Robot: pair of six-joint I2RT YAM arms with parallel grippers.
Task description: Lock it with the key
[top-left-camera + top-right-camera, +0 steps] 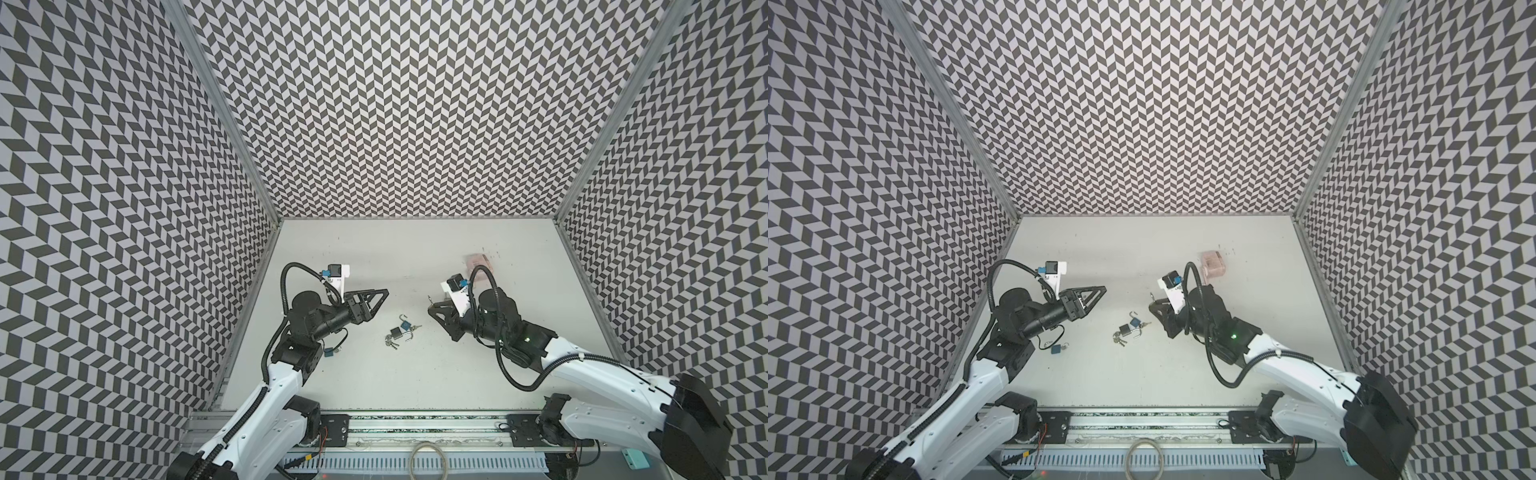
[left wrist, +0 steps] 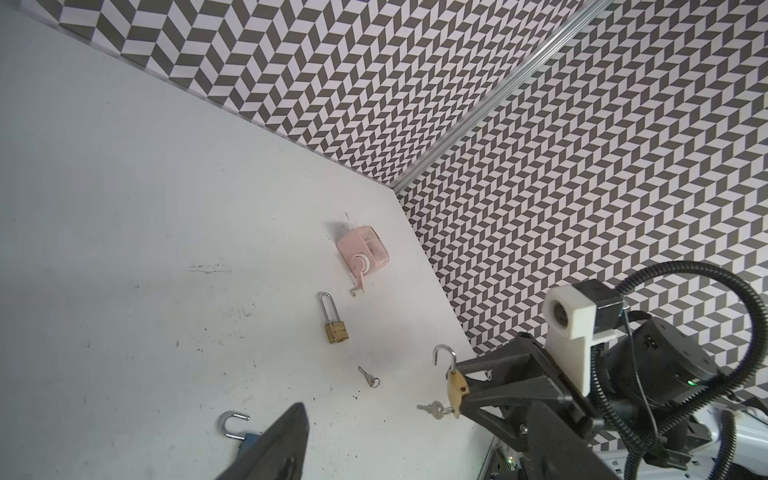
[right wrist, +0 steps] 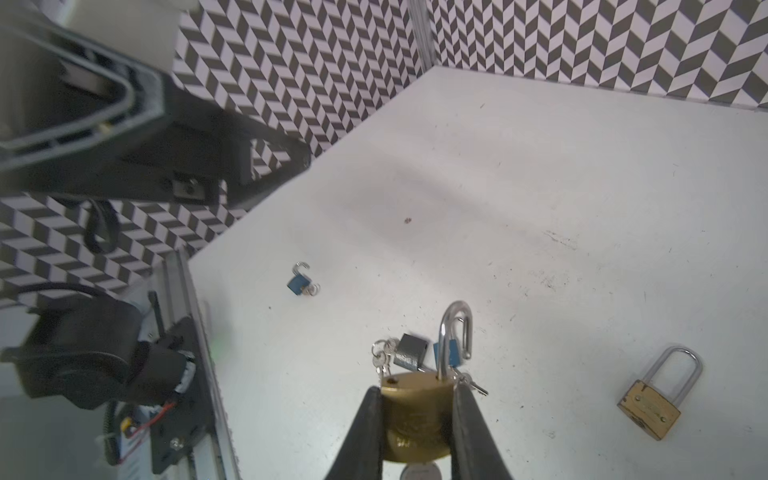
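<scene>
My right gripper (image 3: 416, 390) is shut on the body of a brass padlock (image 3: 415, 419), held above the table. Its steel shackle (image 3: 455, 328) stands open. A key (image 2: 432, 409) sticks out of the padlock's underside, with the head just showing as key (image 3: 417, 471). In both top views the right gripper (image 1: 431, 308) (image 1: 1152, 307) sits right of centre. My left gripper (image 1: 384, 293) (image 1: 1102, 289) faces it from the left, open and empty. Both of its fingers (image 2: 286, 436) show in the left wrist view.
Between the arms lie a blue padlock (image 1: 405, 323), a grey padlock (image 1: 397, 332) and keys (image 1: 390, 344). Another blue padlock (image 1: 1054, 348) lies by the left arm. A long-shackled brass padlock (image 2: 336, 330), a loose key (image 2: 368, 376) and a pink box (image 1: 478, 262) lie far right.
</scene>
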